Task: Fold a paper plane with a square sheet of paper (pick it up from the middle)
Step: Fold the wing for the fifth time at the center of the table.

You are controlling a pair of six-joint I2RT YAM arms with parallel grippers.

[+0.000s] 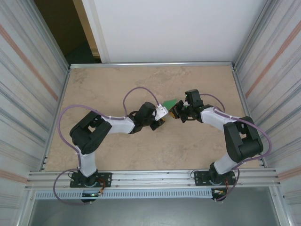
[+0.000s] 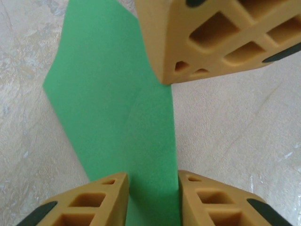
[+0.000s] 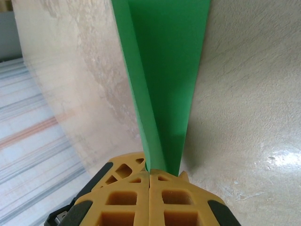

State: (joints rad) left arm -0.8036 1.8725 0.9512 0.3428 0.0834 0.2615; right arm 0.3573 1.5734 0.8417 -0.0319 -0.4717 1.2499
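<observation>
The square sheet of paper (image 1: 170,102) is bright green and folded into a narrow creased shape (image 3: 164,70). It hangs just above the middle of the table. My right gripper (image 3: 149,172) is shut on its narrow end, jaws pressed together over the fold. In the left wrist view the paper (image 2: 113,94) runs down between the fingers of my left gripper (image 2: 153,197), which stand apart on either side of the strip. The right gripper's fingers (image 2: 211,42) clamp its far edge. From above, the left gripper (image 1: 162,118) and the right gripper (image 1: 176,113) meet tip to tip at the paper.
The beige marbled table (image 1: 117,155) is bare around both arms. Striped panels close in the left and right sides. A metal rail (image 1: 150,176) runs along the near edge by the arm bases.
</observation>
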